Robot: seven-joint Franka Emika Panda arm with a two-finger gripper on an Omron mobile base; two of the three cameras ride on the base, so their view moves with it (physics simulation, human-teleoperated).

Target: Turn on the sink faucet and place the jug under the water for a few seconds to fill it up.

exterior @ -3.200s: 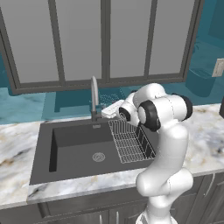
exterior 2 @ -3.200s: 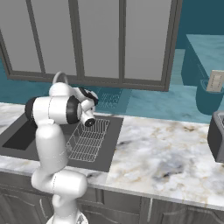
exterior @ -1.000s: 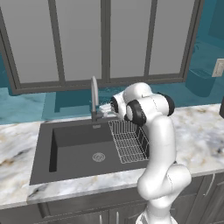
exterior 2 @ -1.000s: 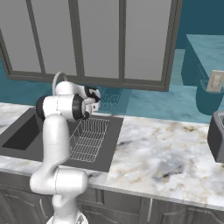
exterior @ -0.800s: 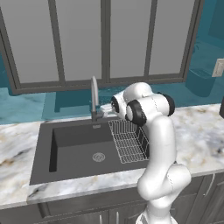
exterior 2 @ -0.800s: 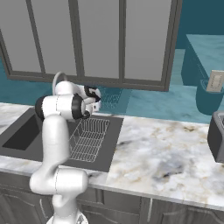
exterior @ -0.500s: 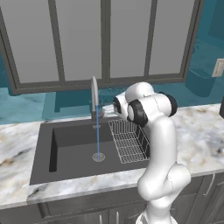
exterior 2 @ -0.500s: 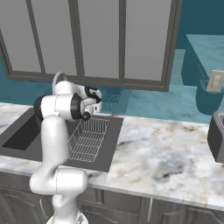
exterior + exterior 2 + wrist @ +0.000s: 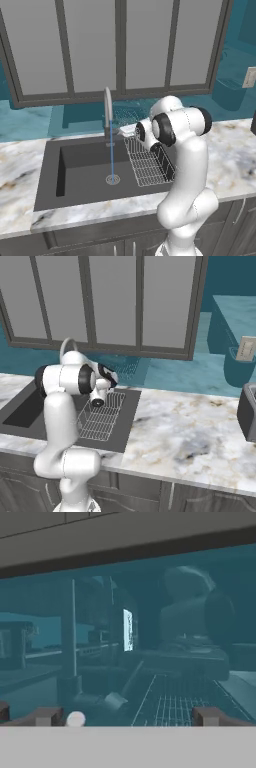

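The sink faucet (image 9: 107, 112) stands at the back of the dark sink (image 9: 75, 172), and a thin light-blue stream of water (image 9: 111, 162) falls from its spout onto the drain. My gripper (image 9: 134, 131) hovers just right of the faucet's base, above the wire rack (image 9: 148, 164), pointing left at the lever. In the hand view my gripper (image 9: 127, 717) is open, its fingertips (image 9: 47, 716) wide apart and empty. The faucet's stem (image 9: 73, 632) and lever (image 9: 117, 699) lie close ahead. The jug is out of view.
Marble counter (image 9: 185, 431) stretches right of the sink (image 9: 20, 411). Windows (image 9: 120, 45) close off the wall behind the faucet. A dark appliance (image 9: 247, 411) sits at the counter's far right, under a wall outlet (image 9: 245, 348).
Water has started running from the faucet. My gripper has opened fully and drawn back a little to the right, away from the lever.
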